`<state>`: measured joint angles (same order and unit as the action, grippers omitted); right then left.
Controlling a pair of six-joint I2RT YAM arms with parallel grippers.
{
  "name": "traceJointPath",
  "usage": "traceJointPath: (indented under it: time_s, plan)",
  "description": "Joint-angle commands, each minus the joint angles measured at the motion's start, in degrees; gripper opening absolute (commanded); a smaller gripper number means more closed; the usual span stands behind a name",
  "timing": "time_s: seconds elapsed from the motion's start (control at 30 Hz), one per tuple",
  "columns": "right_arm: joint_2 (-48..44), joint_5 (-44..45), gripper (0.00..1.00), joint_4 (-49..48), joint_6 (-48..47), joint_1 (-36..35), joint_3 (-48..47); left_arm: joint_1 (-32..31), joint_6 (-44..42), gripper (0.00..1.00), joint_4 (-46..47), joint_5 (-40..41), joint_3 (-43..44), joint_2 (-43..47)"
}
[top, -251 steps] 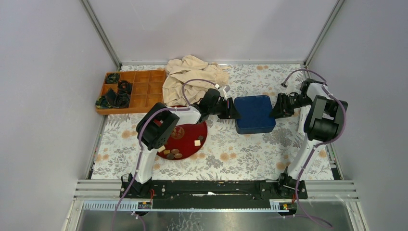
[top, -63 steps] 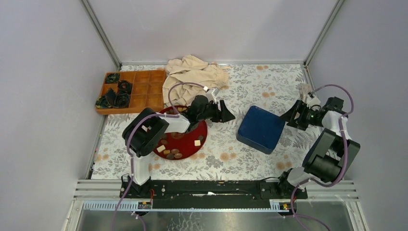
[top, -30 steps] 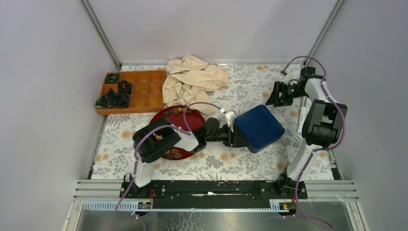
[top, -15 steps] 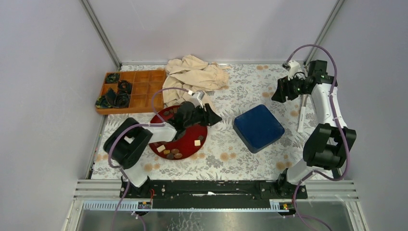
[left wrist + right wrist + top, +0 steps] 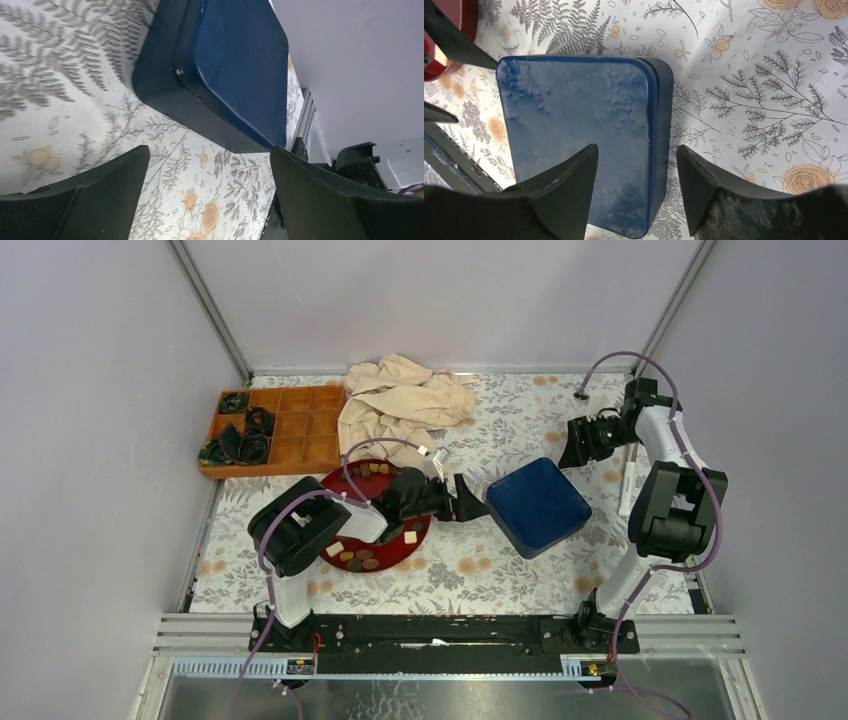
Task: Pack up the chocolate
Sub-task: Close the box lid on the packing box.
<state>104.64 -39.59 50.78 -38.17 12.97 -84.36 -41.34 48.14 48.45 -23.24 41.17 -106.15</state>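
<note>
Left tool (image 5: 468,504), jaws wide and empty, has swung back from the red plate (image 5: 392,552) to the shut blue box (image 5: 537,507) mid-counter; right tool (image 5: 575,445) hangs open near the far-right corner. Chocolate (image 5: 355,558) waits on the plate, unpacked

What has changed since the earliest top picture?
The blue box slid toward the arms and turned askew. The right end effector, earlier at its side, drew away; the left end effector is by its corner. Both open. The red plate, chocolate, cloth and tray stayed.
</note>
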Motion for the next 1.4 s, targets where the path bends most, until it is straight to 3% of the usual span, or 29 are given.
traceJointPath:
  time_s: [0.0,0.33,0.6,0.8,0.83,0.9,0.97,1.1,1.37]
  plan:
    - [-3.42,4.56,0.65,-3.28,2.73,-1.63,1.9,-2.44,1.85,0.99,3.36,5.89,3.35,-1.83]
    - [1.76,1.37,0.6,-2.73,0.1,-3.94,5.78,-4.45,-0.04,0.99,-7.71,10.81,10.19,-5.0]
    - [1.96,1.07,0.44,-5.03,2.35,-5.62,7.78,-4.62,-0.59,0.94,-14.99,9.45,15.52,-9.63]
    - [1.36,1.31,0.41,-6.99,3.82,-6.45,9.99,-4.62,-1.35,0.77,-18.48,9.62,17.99,-10.6]
    - [1.36,1.35,0.41,-7.14,3.96,-6.54,10.14,-4.62,-1.49,0.72,-18.94,9.48,18.28,-10.89]
    - [1.52,1.5,0.41,-7.44,4.36,-6.64,10.26,-4.5,-1.37,0.49,-18.89,8.73,18.69,-11.73]
    - [1.54,1.85,0.41,-7.71,4.53,-6.64,10.31,-4.18,-0.62,0.39,-17.81,7.04,18.31,-12.77]
    - [0.91,2.27,0.45,-7.6,4.45,-6.6,10.08,-4.18,-0.37,0.36,-17.36,6.7,17.2,-13.75]
    - [-5.93,8.74,0.65,-8.01,4.38,-5.5,5.47,-4.03,-2.61,0.44,-20.76,7.54,18.23,-13.21]
